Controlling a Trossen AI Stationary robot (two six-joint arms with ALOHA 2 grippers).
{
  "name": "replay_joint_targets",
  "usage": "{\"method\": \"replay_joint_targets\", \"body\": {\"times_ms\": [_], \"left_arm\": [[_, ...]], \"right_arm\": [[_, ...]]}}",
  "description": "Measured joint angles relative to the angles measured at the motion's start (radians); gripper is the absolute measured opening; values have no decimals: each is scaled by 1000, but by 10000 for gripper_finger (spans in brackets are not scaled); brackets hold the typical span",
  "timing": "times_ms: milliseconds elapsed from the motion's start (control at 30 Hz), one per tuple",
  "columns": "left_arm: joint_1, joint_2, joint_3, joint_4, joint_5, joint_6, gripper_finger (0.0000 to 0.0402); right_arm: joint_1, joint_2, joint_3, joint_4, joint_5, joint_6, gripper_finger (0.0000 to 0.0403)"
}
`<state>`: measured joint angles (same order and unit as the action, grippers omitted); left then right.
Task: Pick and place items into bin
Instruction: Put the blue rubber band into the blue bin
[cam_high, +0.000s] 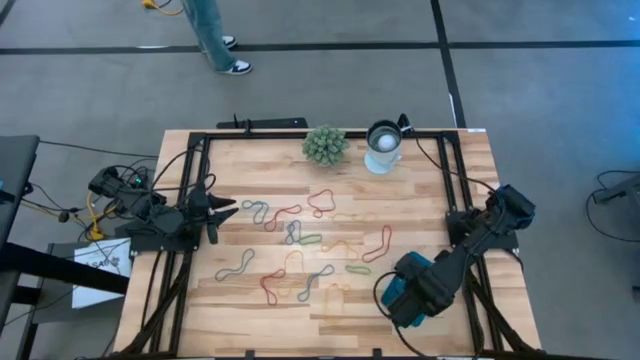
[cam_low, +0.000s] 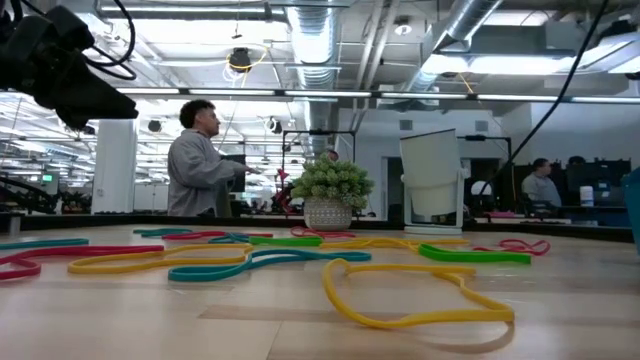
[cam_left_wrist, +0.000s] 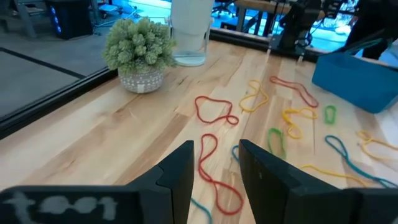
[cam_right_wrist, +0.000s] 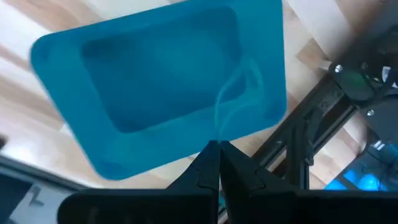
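A pale wooden table (cam_high: 330, 300) made of butcher-block planks sits inside a black metal frame, on a grey floor marked with dark lines. Beyond it is an open workshop with exposed ceiling ducts and strip lights. One person (cam_low: 197, 160) stands behind the table, and another (cam_low: 541, 185) sits far off to the side.

At the table's far edge stand one spiky green plant ball (cam_high: 325, 144) in a small pot and one round white cup (cam_high: 383, 147).

Rubber bands (cam_high: 300, 240) lie scattered across the middle of the table, roughly fifteen loops in red, green, yellow, blue and orange. An exact count is not possible because several overlap.

There is one teal tray (cam_right_wrist: 168, 93), a shallow rectangle with rounded corners. It sits at the table's near right corner, directly beneath the right arm, so the overhead view shows only a sliver of it. A thin teal band (cam_right_wrist: 239, 90) hangs above the tray's inside.

The right gripper (cam_right_wrist: 219, 155) hovers just over the tray, its two fingers pressed together and pinching the top of that hanging band.

The left gripper (cam_left_wrist: 216, 168) waits at the table's left edge, pointing toward the bands. Its fingers are spread a little apart, holding and touching nothing.
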<state>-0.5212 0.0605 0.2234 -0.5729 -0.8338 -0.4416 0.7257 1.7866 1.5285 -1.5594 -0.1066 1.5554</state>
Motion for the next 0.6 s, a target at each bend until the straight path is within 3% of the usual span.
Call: {"method": "replay_joint_targets", "body": {"times_ms": [367, 600], "left_arm": [[0, 0, 0, -23, 0, 0, 116], [0, 0, 0, -22, 0, 0, 116]], "right_arm": [[-46, 0, -126, 243, 27, -60, 0], [-76, 1, -257, 424, -26, -42, 0]]}}
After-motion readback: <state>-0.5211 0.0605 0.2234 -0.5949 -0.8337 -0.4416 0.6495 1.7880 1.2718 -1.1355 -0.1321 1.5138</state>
